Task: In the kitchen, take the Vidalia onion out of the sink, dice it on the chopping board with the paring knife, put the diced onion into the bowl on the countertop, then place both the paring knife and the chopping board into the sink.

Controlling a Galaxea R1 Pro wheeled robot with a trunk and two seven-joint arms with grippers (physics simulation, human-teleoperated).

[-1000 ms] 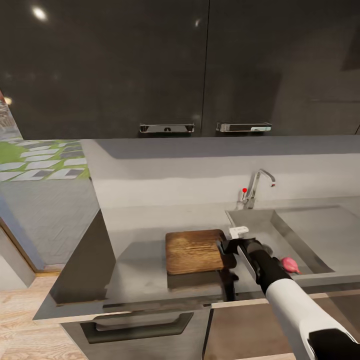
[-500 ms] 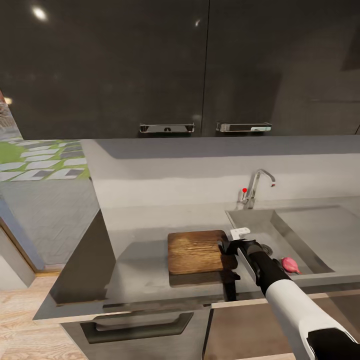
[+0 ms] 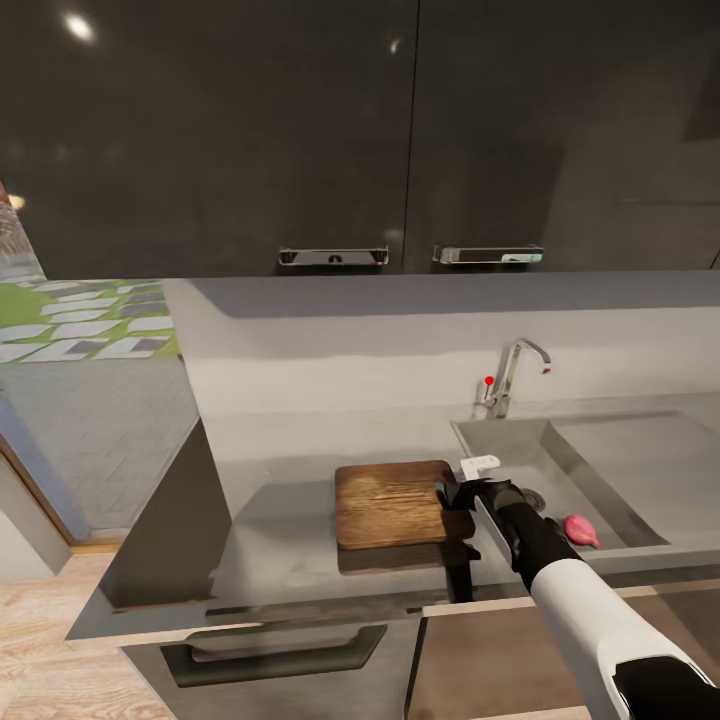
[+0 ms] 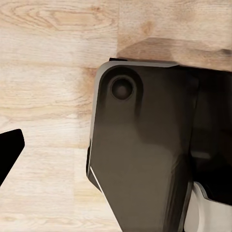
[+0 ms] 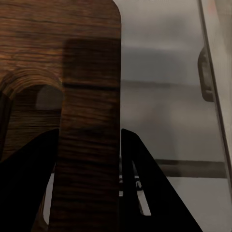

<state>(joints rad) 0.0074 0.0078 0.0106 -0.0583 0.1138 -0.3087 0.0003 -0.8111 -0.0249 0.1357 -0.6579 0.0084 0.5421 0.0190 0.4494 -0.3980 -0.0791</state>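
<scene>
The brown chopping board (image 3: pixel 390 502) hangs level just above the grey countertop (image 3: pixel 280 545), casting a shadow under it. My right gripper (image 3: pixel 452 505) is shut on the board's right edge, beside the slot-shaped handle hole. In the right wrist view the board (image 5: pixel 72 58) runs between the two black fingers (image 5: pixel 159 193). The pinkish Vidalia onion (image 3: pixel 579 530) lies in the sink (image 3: pixel 640 470), near its front wall and right of my forearm. One dark fingertip (image 4: pixel 9 150) of the left gripper shows over the wooden floor. The paring knife and the bowl are out of view.
A chrome tap (image 3: pixel 512 375) with a red dot stands behind the sink. Glossy black wall cabinets (image 3: pixel 400 130) hang above the worktop. A drawer front (image 3: pixel 270 650) juts out below the counter edge. Pale plank floor (image 4: pixel 48 58) lies beside the robot's base (image 4: pixel 145 154).
The right gripper has carried the board slightly to the right, toward the sink, and has held still for the last half second. The onion has not moved.
</scene>
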